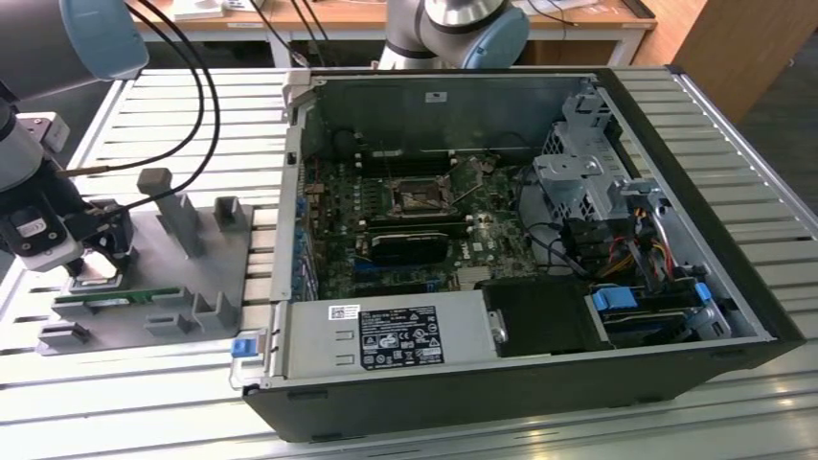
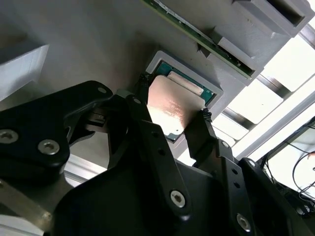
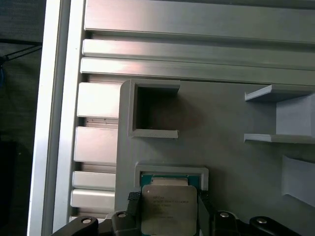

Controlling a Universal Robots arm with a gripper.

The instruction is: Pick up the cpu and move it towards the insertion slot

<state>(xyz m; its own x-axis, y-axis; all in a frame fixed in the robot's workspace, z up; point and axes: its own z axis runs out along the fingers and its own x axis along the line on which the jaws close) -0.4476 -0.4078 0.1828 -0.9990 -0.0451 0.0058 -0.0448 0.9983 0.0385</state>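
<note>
And the gripper (image 2: 173,98) is clamped on the cpu (image 2: 170,105), a fingertip on each opposite edge, over its recess in the grey tray (image 1: 192,287) at the exterior view's left (well apart from the insertion slot (image 1: 420,196)), silvery face up, square, edges parallel to the recess.

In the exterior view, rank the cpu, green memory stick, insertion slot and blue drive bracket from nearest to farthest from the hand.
1. The cpu, between the fingers of the hand.
2. The green memory stick, just beside the cpu.
3. The insertion slot, inside the case.
4. The blue drive bracket, at the exterior view's right.
</note>
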